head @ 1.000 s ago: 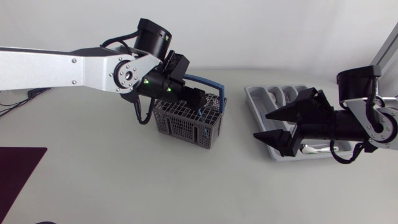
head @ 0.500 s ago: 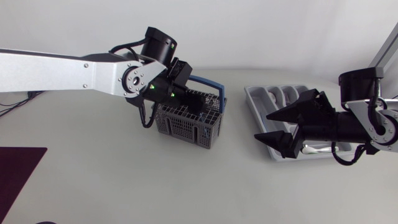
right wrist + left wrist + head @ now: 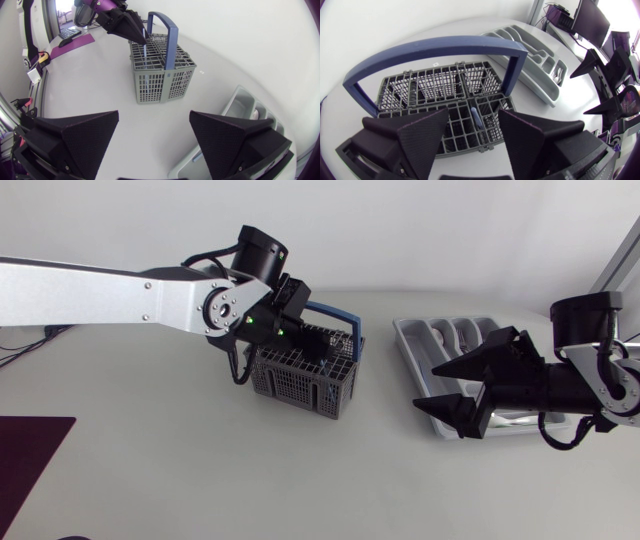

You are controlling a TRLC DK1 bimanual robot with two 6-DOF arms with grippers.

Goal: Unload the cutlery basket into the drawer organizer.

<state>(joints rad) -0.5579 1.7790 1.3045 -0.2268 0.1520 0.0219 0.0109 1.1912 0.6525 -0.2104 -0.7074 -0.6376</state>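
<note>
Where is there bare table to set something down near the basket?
The widest bare stretch lies on the near side of the basket, running toward the dark mat. A narrower gap separates basket and organizer, but the right gripper points into it. Crowded: over the basket, where the left gripper hangs.

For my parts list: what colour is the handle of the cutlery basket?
Blue. The handle arches over the grey cutlery basket; the left wrist view shows it best.
</note>
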